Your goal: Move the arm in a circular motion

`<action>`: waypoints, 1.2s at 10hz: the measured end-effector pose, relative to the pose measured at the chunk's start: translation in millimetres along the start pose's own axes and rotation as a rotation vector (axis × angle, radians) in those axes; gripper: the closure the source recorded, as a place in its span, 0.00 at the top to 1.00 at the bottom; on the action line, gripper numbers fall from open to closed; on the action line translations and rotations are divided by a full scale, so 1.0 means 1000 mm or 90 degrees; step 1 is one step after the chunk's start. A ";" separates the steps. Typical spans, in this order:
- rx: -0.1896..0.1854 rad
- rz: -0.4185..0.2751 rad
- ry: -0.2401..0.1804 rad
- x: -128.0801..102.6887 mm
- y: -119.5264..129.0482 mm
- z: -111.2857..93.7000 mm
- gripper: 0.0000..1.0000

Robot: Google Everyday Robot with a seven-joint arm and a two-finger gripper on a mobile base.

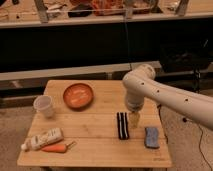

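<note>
The big white arm (165, 95) bends down over the wooden surface (100, 125), its yellowish pincer (134, 119) just beside the black bar (122, 125), grip unclear.

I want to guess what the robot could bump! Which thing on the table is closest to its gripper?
The black striped bar. It lies just left of the gripper, while the blue sponge sits farther off to the right.

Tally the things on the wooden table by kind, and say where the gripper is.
Bowl: 1
Cup: 1
Bottle: 1
Carrot: 1
Black striped packet: 1
Blue sponge: 1
Total: 6
The gripper at the arm tip hangs low over the table, beside the packet.
</note>
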 end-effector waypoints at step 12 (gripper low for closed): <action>-0.011 -0.143 0.033 -0.074 0.006 0.002 0.80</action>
